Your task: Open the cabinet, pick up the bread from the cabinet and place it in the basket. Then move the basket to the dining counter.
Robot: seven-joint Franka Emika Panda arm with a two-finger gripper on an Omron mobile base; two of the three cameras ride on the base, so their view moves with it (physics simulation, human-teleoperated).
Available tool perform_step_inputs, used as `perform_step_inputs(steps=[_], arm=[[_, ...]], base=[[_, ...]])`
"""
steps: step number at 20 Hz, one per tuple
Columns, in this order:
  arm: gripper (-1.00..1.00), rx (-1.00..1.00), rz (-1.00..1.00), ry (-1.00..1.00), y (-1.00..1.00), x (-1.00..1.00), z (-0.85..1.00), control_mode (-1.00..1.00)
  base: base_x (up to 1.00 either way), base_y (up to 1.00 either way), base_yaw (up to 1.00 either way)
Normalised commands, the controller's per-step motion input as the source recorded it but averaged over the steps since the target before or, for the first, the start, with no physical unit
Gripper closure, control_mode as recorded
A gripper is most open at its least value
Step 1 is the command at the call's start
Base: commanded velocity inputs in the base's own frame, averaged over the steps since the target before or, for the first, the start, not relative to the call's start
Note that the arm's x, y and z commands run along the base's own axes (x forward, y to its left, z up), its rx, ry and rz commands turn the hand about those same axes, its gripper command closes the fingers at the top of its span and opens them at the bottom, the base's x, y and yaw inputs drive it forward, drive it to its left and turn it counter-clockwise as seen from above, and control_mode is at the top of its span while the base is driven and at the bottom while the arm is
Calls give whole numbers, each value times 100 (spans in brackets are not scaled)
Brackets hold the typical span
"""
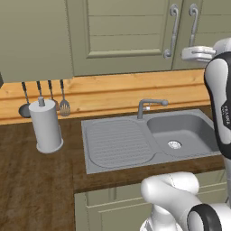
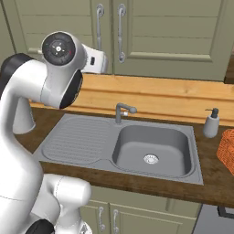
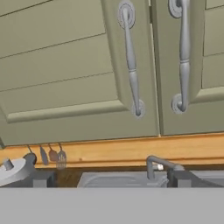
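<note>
Right now your gripper (image 3: 109, 178) is raised in front of the cabinet (image 3: 78, 83), level with the lower ends of the two door handles, and touching neither. In the hand view its two dark fingertips (image 3: 41, 178) stand wide apart with nothing between them, so you can take it as spread open and empty.

Both cabinet doors are shut. The left door's handle (image 3: 131, 59) and the right door's handle (image 3: 183, 57) run side by side on either side of the seam. In the right base view the hand sits in front of the left handle's lower end, though the arm's big joint covers part of it, so the exact gap is hard to judge.

You can see the basket (image 2: 226, 151) at the right edge of the right base view, on the dark wood counter (image 2: 215, 180) beside the soap dispenser (image 2: 210, 123). It stands well apart from the gripper.

Below the cabinet lies the grey sink (image 1: 144, 140) with its tap (image 1: 149, 106). A paper towel roll (image 1: 45, 124) stands on the counter to the left, under a row of hanging utensils (image 1: 63, 101).
</note>
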Motion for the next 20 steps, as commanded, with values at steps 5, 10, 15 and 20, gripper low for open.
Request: perform_step_inputs(steps=[5,10,15,20], arm=[[-100,0,-3,-2,-2,3,33,-100],[-100,-1,-2,0,0,21,32,-100],[-100,-1,0,0,0,26,26,-100],[-100,-2,0,0,0,23,5,-100]], base=[[0,0,0],[0,0,0],[0,0,0],[0,0,0]])
